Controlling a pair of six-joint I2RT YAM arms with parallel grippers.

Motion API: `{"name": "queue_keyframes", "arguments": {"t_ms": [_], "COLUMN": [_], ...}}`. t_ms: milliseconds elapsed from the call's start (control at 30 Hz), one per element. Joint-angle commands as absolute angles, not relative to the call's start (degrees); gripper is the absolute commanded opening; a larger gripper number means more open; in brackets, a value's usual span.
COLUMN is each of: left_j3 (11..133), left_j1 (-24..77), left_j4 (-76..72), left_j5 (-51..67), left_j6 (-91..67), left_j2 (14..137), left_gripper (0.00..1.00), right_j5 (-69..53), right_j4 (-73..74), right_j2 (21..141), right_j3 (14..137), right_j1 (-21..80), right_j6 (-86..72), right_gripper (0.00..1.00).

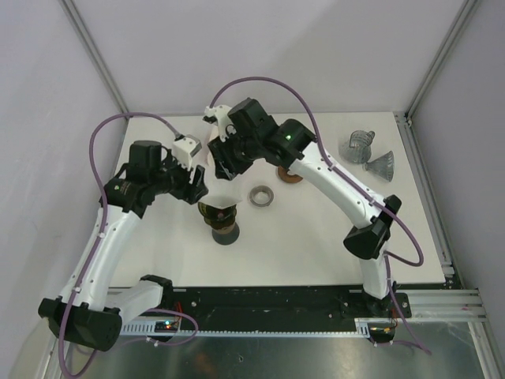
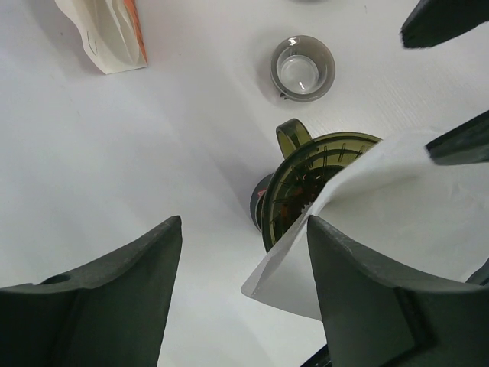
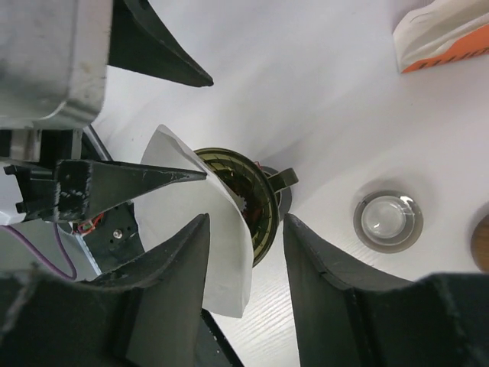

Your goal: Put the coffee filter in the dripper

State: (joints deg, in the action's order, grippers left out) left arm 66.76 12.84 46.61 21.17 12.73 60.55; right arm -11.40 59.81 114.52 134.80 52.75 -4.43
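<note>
We see the coffee filter [image 3: 200, 229] as a white, slightly curved paper fan. It stands in the mouth of the dark green dripper [image 3: 256, 191] and leans on its rim. Its long axis runs across the mouth, from just ahead of the left gripper [image 2: 243, 225] to beside the right gripper [image 3: 246, 222]. We cannot tell which end is the narrow one. Both arms bend inward over the dripper, with the wrists turned down and the claws facing each other. The left jaws stand wide apart, and the paper lies along one finger. The right jaws are also apart; the paper's edge is just beside one finger, not clamped.
</note>
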Motion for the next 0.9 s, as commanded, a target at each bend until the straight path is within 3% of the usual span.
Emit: {"name": "queue_keyframes", "arguments": {"t_ms": [0,300,867], "left_j3": [69.92,72.97,71.57], "left_j1": [12.33,7.42,-1.80], "left_j4": [45.55,45.60,45.24], "left_j5": [19.74,19.53,20.41], "left_j6": [13.99,13.09,13.89], "left_j2": [58.58,57.94,58.62], "left_gripper": [0.73,0.81,0.81], "right_j5": [-9.35,-18.14,-15.59], "right_j4": [54.92,45.50,57.24], "right_j2": [109.33,103.40,117.69], "right_j3": [132.42,117.41,127.00], "right_j1": [52.89,56.26,58.92], "right_j6": [-2.81,2.69,7.80], "right_gripper": [0.47,0.02,0.00]}}
